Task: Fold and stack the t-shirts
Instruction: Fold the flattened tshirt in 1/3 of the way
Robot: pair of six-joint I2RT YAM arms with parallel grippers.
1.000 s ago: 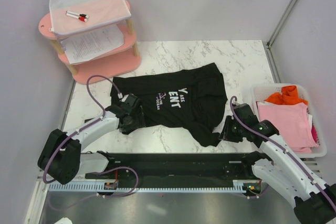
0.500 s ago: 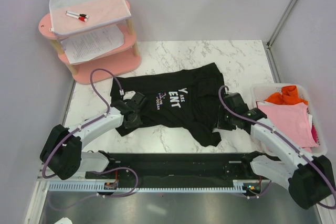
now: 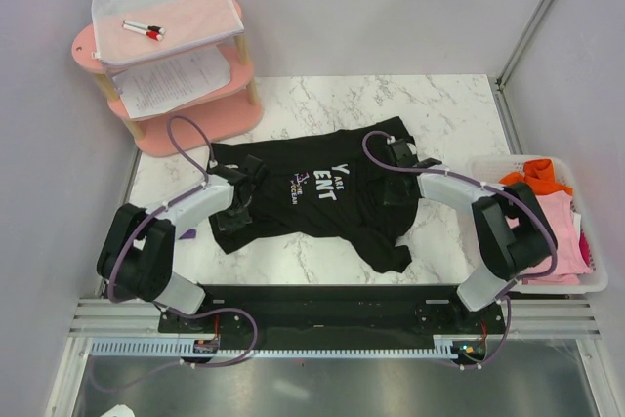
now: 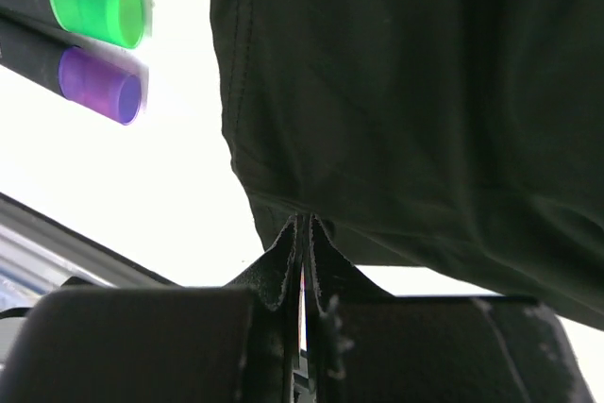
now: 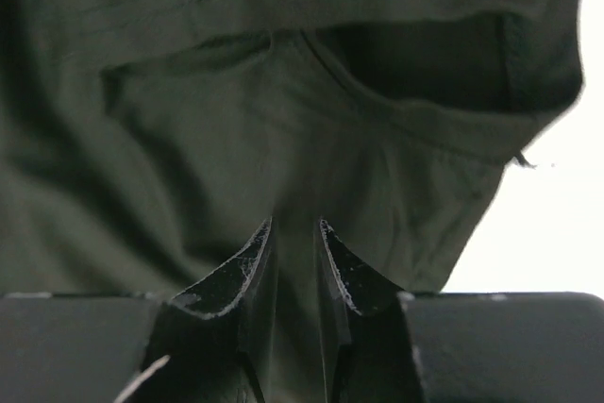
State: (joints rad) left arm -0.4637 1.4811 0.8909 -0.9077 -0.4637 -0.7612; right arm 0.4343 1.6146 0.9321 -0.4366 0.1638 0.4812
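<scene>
Count: one black t-shirt (image 3: pixel 332 192) lies crumpled mid-table (image 3: pixel 449 114). One pink t-shirt (image 3: pixel 562 231) and one orange t-shirt (image 3: pixel 535 178) sit in the basket (image 3: pixel 596 280) at right. Two markers, one green-capped (image 4: pixel 90 8) and one purple-capped (image 4: pixel 94 92), lie beside the black shirt's left hem.

The left gripper (image 4: pixel 303 233), reaching low, is clamped tight on that hem. The right gripper (image 5: pixel 293 233), its arm arched inward, is part open over the shirt's right side, not yet pinching any cloth.

Bare marble lies beyond the shirt's far edge.

Lab robot cell: blank walls (image 3: pixel 391 7), marble table (image 3: pixel 449 109).
</scene>
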